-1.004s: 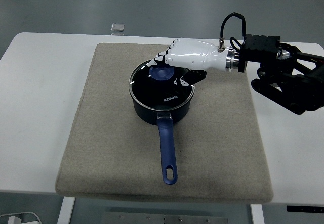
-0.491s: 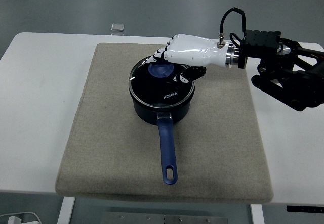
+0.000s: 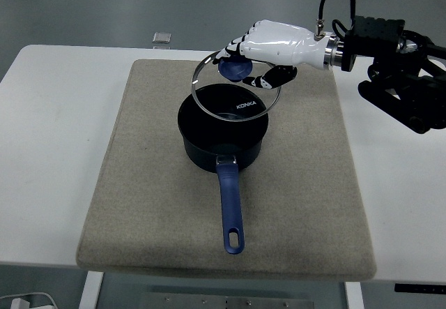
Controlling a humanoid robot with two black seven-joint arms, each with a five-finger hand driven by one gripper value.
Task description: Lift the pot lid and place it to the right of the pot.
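Right hand [image 3: 268, 51] gripping raised lid [image 3: 235, 93], knob partly hidden.

— What stands here?
— A white desk [image 3: 56, 134] with rounded far corners, over a grey-green floor [image 3: 139, 9].
— Anything on the floor?
— A small pale square [image 3: 162, 38] just past the desk's far edge.
— And below the near edge?
— A white leg [image 3: 90, 290] near the left corner, a grey plate [image 3: 216, 300] at the middle.
— The light?
— Even and soft.
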